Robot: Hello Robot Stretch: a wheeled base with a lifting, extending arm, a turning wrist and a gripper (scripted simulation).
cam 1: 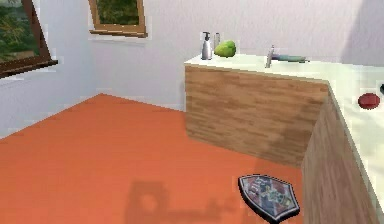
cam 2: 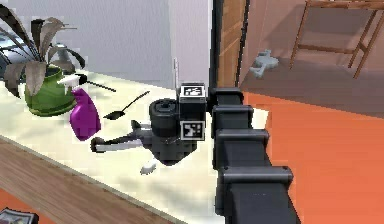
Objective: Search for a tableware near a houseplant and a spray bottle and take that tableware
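A dark utensil (cam 2: 125, 104) lies on the counter (cam 2: 30, 140) just right of the spray bottle (cam 2: 82, 113), near the houseplant (cam 2: 40, 80). It is probably light, stiff and thin, so take its handle. The gripper (cam 2: 99, 144) holds nothing.

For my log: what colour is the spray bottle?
Purple spray bottle, clearest in arm side view.

I see a dark, thin utensil (cam 2: 122, 107) with a flat head, spatula-like, lying flat on the pale tabletop (cam 2: 40, 140). It is just beside the purple spray bottle (cam 2: 82, 113), which stands upright. On the bottle's other side stands the houseplant (cam 2: 45, 95), with long grey-green leaves in a round green pot. A second dark utensil (cam 2: 98, 84) lies behind the bottle; I cannot tell its kind.
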